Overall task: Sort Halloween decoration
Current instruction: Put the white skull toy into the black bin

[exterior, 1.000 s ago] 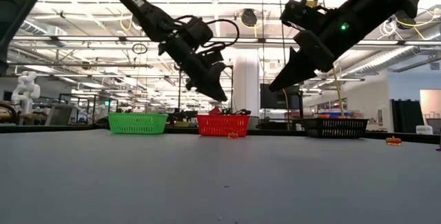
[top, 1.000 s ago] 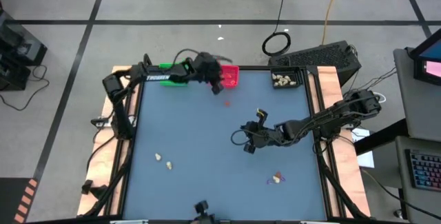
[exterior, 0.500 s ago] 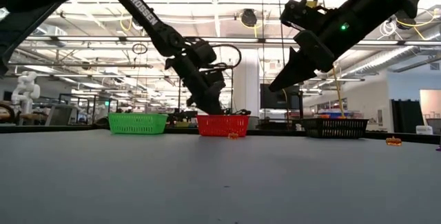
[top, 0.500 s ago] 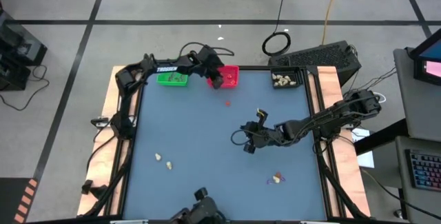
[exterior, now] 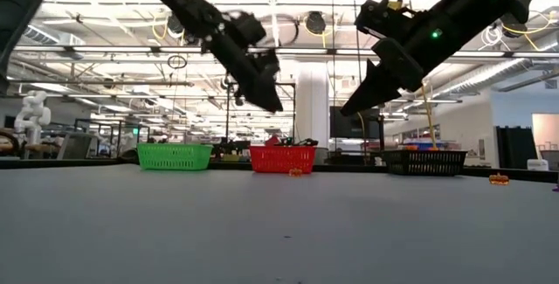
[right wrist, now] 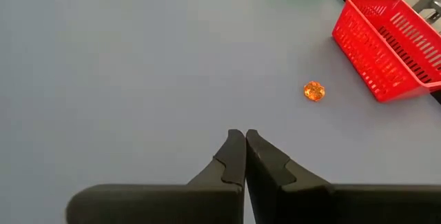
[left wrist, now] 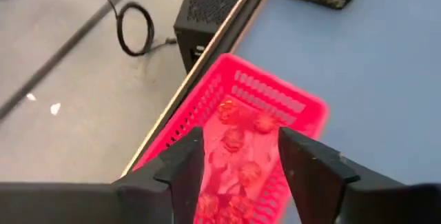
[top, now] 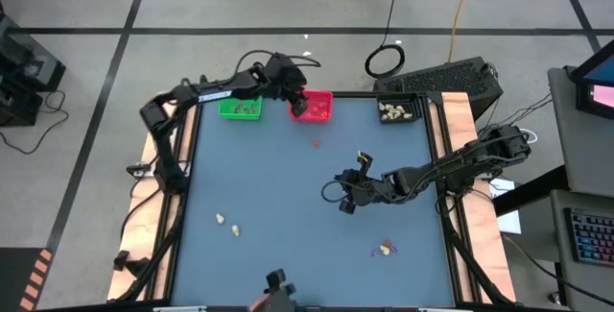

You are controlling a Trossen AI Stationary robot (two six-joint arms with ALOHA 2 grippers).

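Lying scattered across the blue table [top: 288,187], the trinkets were only partly sorted: orange ones filled the red tray [left wrist: 275,103], one orange piece [right wrist: 313,91] lay just beside it, and cream ones [top: 226,223] waited toward the left (probably next). Above the red tray hung the left gripper [left wrist: 238,158], fingers spread and empty, apparently positioned for dropping. At mid-table the right gripper [right wrist: 244,156] hovered with fingers pressed together. The word TROSSEN on the left arm could be read.
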